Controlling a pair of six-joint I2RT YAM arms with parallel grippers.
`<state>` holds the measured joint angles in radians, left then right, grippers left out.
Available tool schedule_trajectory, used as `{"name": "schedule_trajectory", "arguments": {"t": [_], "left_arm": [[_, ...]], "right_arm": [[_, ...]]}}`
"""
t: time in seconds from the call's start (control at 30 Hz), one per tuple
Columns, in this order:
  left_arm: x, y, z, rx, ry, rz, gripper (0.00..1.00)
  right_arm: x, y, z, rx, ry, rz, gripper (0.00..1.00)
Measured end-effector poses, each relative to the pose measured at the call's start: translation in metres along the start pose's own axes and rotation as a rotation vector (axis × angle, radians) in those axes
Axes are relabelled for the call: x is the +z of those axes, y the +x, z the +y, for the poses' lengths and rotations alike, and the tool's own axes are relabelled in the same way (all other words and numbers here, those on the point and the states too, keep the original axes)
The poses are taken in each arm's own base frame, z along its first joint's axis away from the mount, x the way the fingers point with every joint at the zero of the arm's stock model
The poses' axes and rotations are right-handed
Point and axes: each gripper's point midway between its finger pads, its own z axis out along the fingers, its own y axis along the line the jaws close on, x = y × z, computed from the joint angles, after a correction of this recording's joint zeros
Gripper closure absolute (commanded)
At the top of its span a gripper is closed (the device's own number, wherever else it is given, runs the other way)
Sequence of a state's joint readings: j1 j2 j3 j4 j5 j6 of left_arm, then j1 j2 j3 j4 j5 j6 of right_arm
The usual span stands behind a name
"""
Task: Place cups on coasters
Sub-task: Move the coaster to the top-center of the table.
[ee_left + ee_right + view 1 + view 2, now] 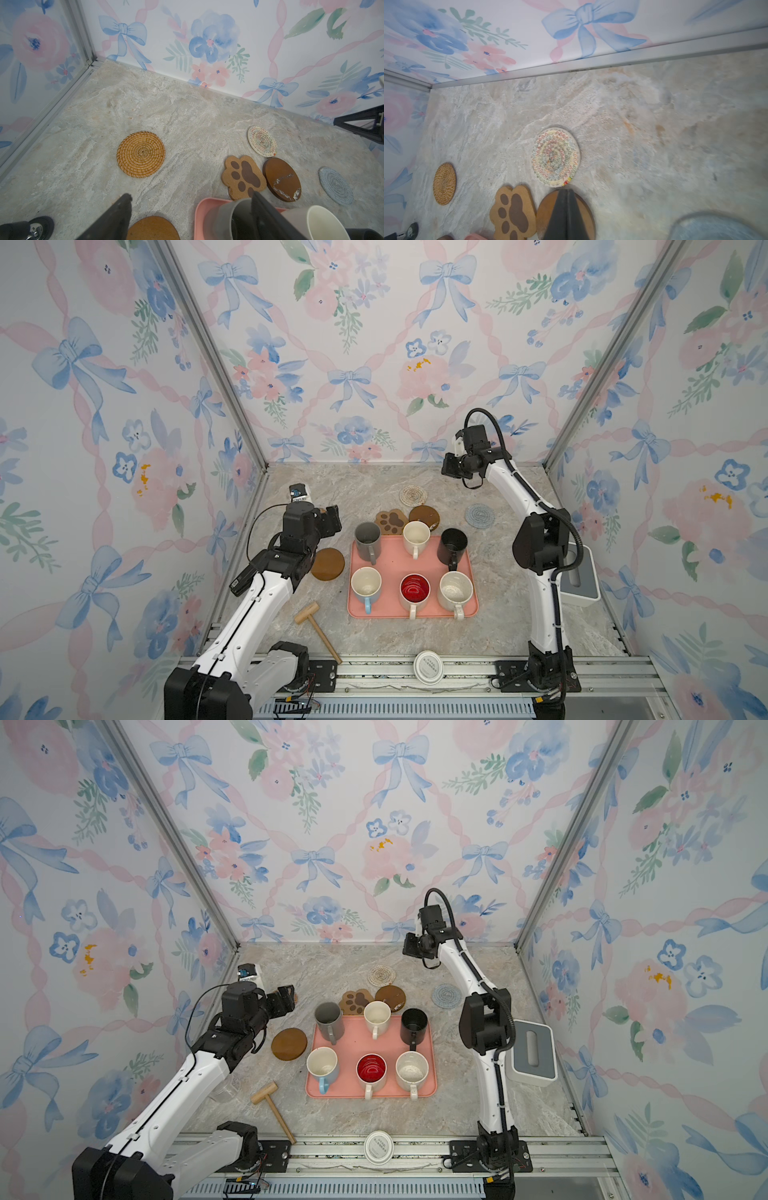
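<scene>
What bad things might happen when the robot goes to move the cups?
1. The grey mug stands close beside the cream-white mug on the pink tray, so the open left gripper reaching for it might bump its neighbour.
2. The paw coaster and a wooden round lie right next to each other behind the tray; mugs set there may knock together or sit half off.

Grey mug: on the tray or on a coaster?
On the tray. The grey mug stands upright in the pink tray's far corner; the paw coaster lies just beyond the tray, bare.
</scene>
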<state>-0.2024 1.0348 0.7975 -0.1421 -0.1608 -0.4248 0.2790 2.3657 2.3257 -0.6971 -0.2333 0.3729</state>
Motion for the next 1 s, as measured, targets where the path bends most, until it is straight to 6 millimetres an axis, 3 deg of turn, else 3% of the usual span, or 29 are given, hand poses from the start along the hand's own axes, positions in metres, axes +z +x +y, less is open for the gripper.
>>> {"name": "schedule_trajectory", "arguments": {"t": [0.07,0.2,0.33,0.57,0.83,1.0], "left_arm": [[-0.001,0.001,0.000,0.000,0.001,0.000,0.15],[-0.001,0.004,0.002,0.001,-0.002,0.008,0.15],[-0.002,0.005,0.002,0.001,0.001,0.009,0.15],[-0.010,0.006,0.003,0.000,0.005,-0.003,0.14],[-0.016,0.015,0.008,0.000,0.004,-0.003,0.14],[-0.017,0.015,0.008,0.000,0.004,-0.002,0.14]], "right_arm": [[0.022,0.003,0.009,-0.007,-0.047,0.019,1.00],[0.067,0.033,0.002,0.045,-0.099,0.111,1.00],[0.094,0.053,0.000,0.116,-0.155,0.167,1.00],[0.111,0.056,0.018,0.169,-0.285,0.171,1.00],[0.134,0.076,0.007,0.199,-0.281,0.211,1.00],[0.134,0.071,0.003,0.187,-0.254,0.190,1.00]]}}
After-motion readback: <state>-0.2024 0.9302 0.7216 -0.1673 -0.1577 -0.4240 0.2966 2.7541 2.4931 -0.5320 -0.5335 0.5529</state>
